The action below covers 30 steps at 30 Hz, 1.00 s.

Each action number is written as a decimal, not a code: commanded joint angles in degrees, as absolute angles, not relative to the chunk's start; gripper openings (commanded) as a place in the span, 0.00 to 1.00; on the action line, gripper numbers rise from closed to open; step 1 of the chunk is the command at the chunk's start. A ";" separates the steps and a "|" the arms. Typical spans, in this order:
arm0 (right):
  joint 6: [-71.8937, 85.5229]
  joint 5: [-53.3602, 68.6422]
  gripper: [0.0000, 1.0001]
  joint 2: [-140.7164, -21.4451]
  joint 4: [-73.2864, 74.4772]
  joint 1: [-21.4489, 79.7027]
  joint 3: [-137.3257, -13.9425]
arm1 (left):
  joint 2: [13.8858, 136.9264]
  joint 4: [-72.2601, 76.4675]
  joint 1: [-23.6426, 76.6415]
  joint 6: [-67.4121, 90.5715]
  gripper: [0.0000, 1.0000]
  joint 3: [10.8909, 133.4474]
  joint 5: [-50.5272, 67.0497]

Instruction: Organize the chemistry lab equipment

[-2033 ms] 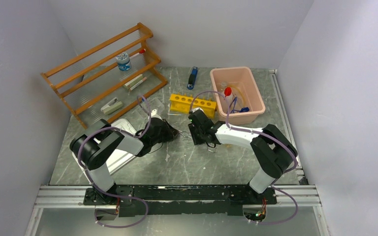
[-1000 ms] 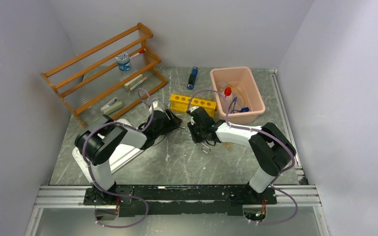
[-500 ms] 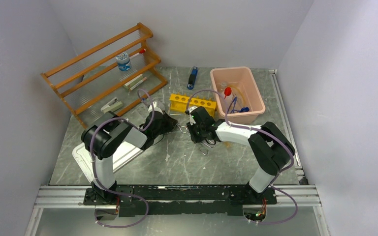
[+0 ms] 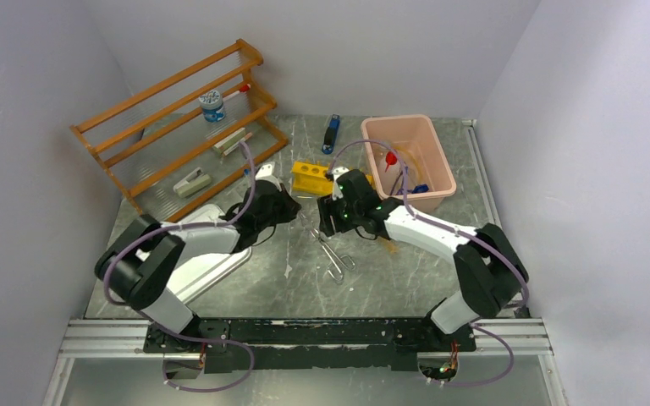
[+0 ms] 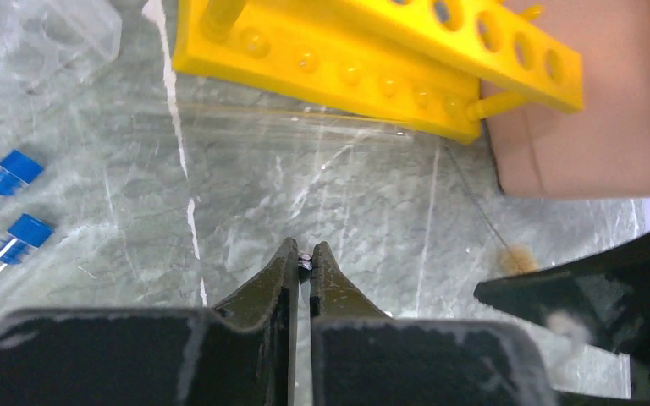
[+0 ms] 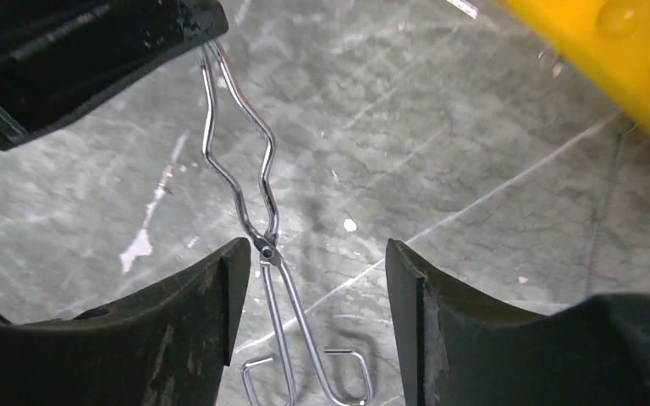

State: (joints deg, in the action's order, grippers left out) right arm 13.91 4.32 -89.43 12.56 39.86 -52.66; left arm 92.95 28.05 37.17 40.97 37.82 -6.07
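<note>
Left gripper (image 5: pixel 305 258) pinches just the tip of the metal tongs (image 6: pixel 262 246), which lie centrally, handles trailing toward five o'clock; right gripper (image 6: pixel 315 249) stands open astride the pivot. Such a thin nip could slip if lifted.

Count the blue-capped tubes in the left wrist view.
2. One tube lies on the table at the left edge; the other tube below it. Others may be hidden outside this view.
</note>
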 commanded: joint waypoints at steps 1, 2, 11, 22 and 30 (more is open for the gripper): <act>12.74 6.83 0.65 -85.55 10.62 39.33 -53.54 | 87.21 14.96 37.53 31.68 0.05 42.42 -4.59; 12.01 8.15 0.66 -85.59 10.25 39.35 -53.08 | 85.94 13.61 37.53 30.66 0.05 42.98 -3.89; 14.11 20.38 0.68 -85.94 2.84 40.51 -48.35 | 81.17 8.21 37.53 27.38 0.05 44.70 -2.11; 19.36 16.07 0.52 -92.11 -7.23 45.62 -42.39 | 78.98 4.86 37.53 27.24 0.05 46.40 -0.57; 21.20 10.14 0.09 -88.34 -7.20 47.55 -43.04 | 76.84 3.04 37.44 27.27 0.05 47.02 -2.66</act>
